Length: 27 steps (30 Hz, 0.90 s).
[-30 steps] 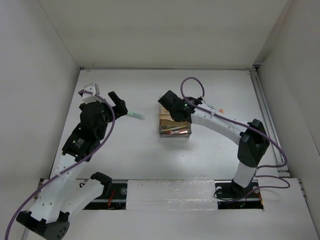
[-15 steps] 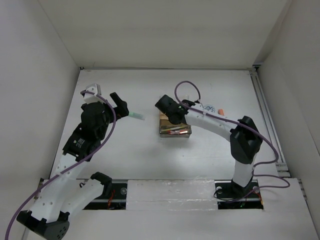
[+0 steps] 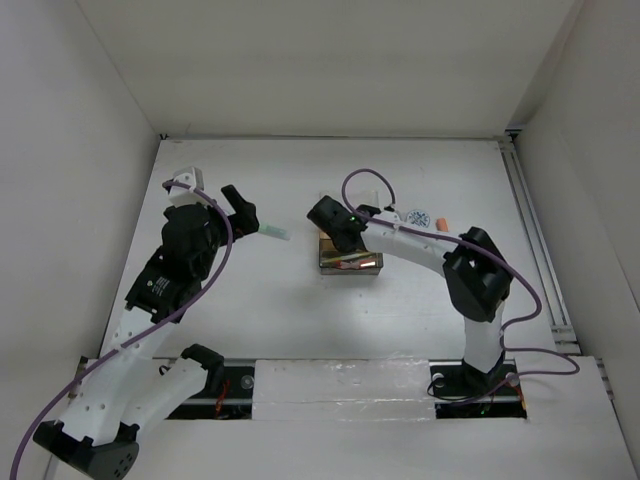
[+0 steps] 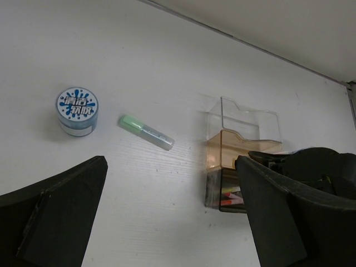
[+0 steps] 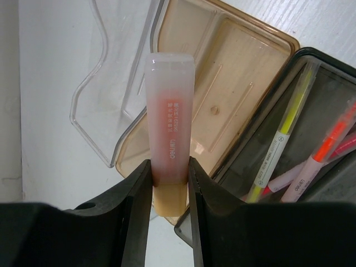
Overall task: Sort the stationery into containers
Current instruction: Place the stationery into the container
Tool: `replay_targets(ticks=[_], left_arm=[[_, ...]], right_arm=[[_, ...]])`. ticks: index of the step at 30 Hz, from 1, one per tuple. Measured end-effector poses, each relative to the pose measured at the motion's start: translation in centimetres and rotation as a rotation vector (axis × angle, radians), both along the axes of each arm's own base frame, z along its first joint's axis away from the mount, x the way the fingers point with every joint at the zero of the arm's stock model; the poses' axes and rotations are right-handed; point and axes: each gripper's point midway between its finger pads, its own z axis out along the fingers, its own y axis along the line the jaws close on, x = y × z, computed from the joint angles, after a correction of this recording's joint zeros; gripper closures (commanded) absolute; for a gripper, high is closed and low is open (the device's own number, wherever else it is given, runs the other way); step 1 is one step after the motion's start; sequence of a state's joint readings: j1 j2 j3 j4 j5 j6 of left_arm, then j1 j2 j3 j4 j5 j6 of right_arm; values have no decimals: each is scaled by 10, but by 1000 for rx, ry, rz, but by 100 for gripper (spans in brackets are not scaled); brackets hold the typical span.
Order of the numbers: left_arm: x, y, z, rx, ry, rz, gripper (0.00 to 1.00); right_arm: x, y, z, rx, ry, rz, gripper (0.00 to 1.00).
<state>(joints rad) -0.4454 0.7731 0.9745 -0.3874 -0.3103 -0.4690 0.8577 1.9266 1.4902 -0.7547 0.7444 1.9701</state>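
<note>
Pinched between the narrow-set fingers of the right gripper (image 5: pixel 168 172): a pale-red marker (image 5: pixel 169 100), pointing up the frame at centre, over the left part of the organizer (image 5: pixel 245 72). At lower right, in its dark compartment, yellow and orange pens (image 5: pixel 281 144). Left gripper (image 4: pixel 171 163) spread wide, gripping nothing; beyond it, green marker (image 4: pixel 146 132) left of centre, blue roll (image 4: pixel 77 110) further left, both apart from the organizer at right

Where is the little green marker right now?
In the left wrist view the green marker lies flat on the table between the round blue roll and the clear organizer, touching neither. From above it sits left of the organizer.
</note>
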Motion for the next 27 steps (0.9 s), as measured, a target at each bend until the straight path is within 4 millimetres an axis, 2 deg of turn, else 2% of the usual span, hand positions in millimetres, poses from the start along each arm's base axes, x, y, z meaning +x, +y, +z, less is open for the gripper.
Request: replay_targets(ticks=[10, 14, 15, 17, 18, 19, 24, 27], left_arm=[[0, -4, -1, 2, 5, -24, 1], [1, -6, -3, 4, 12, -31, 1], [1, -6, -4, 5, 14, -32, 1], [2, -7, -4, 6, 16, -38, 1], [1, -8, -4, 8, 16, -42, 1], [1, -8, -4, 8, 16, -44, 1], [1, -9, -4, 8, 15, -51, 1], [1, -9, -4, 9, 15, -51, 1]], right_arm=[[5, -1, -8, 0, -9, -10, 100], [5, -1, -9, 0, -10, -11, 88], [6, -1, -9, 2, -12, -11, 74], [5, -1, -10, 3, -12, -11, 61], [5, -1, -11, 3, -12, -12, 48], [5, -1, -12, 4, -13, -14, 43], [6, -3, -13, 0, -23, -20, 24], [9, -5, -10, -9, -41, -29, 23]])
